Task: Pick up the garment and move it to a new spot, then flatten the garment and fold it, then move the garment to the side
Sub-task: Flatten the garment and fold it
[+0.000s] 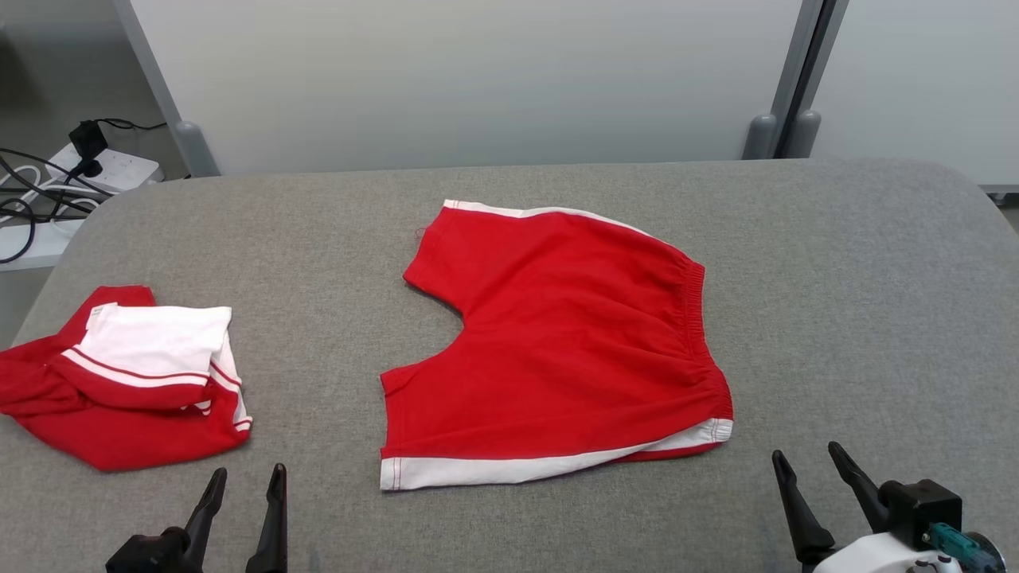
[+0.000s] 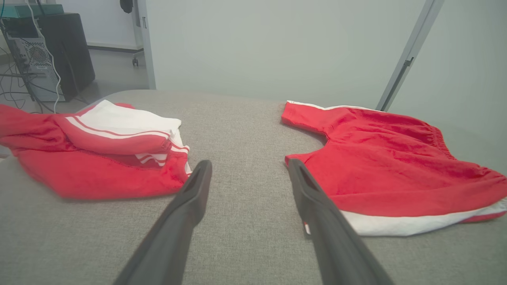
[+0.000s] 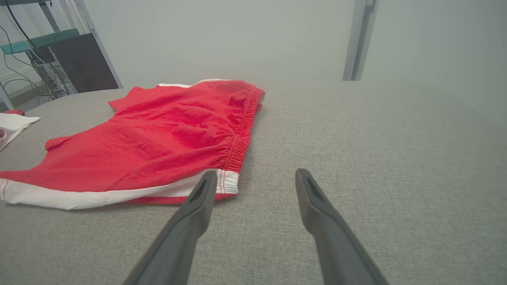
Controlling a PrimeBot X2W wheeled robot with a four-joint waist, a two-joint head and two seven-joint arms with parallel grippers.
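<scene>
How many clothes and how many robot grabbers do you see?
Clothes: 2 (flat red shorts, bundled red-and-white garment)
Grippers: 2 (left gripper, right gripper, both open)
Total: 4

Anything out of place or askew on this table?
The red and white garment sits bunched and folded over itself at the left edge of the table; the red shorts lie flat mid-table. Nothing spilled or damaged.
</scene>
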